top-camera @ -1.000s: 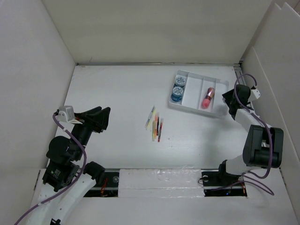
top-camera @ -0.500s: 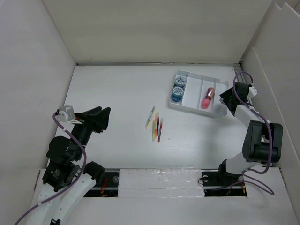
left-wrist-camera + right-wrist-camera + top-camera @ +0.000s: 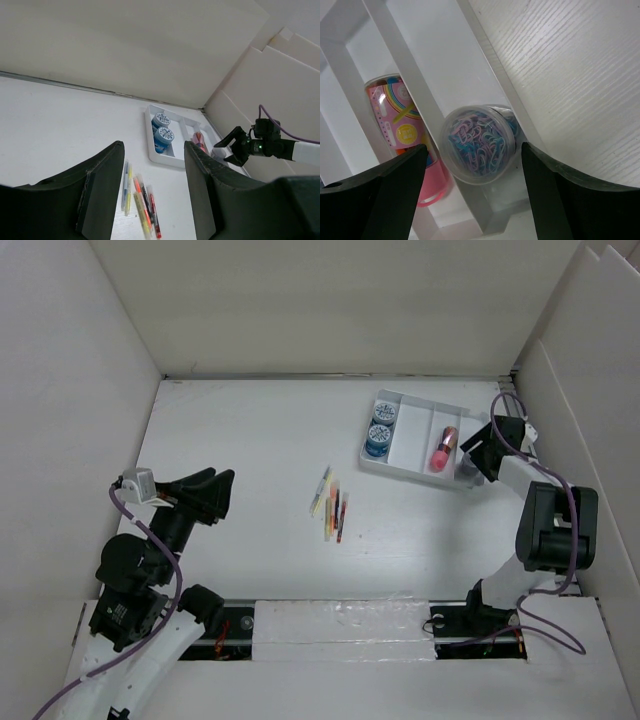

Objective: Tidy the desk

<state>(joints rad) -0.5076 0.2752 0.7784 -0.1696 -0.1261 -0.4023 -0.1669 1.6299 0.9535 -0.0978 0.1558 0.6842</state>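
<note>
Filling the floor between plain white walls [image 3: 330,300], the large flat matte white rectangular worktop [image 3: 240,430] runs from the arms' bases to the far wall and bears everything else.

A shallow white plastic tray with dividers [image 3: 412,438] sits toward the far right corner of the worktop, turned slightly askew. In its left compartment, two round tubs with blue patterned lids [image 3: 378,440] stand one behind the other, close together. A pink cylindrical case [image 3: 443,448] lies lengthwise in a compartment further right. Across a thin divider from it, in the end compartment, rests a clear round plastic tub of pastel paper clips [image 3: 477,145].

The right arm's fingers [image 3: 470,458] hang over that end of the tray. They are spread apart, one on either side of the clip tub. In the right wrist view a gap shows on both sides, so they grip nothing.

Near the middle of the worktop lies a loose bunch of thin pens and highlighters in yellow, orange and red [image 3: 330,505]. They are roughly parallel, near the tray but apart from it.

The left arm's fingers [image 3: 220,495] are raised over the worktop's left side, well apart from the pens. They are partly open and empty, pointing toward the tray.
</note>
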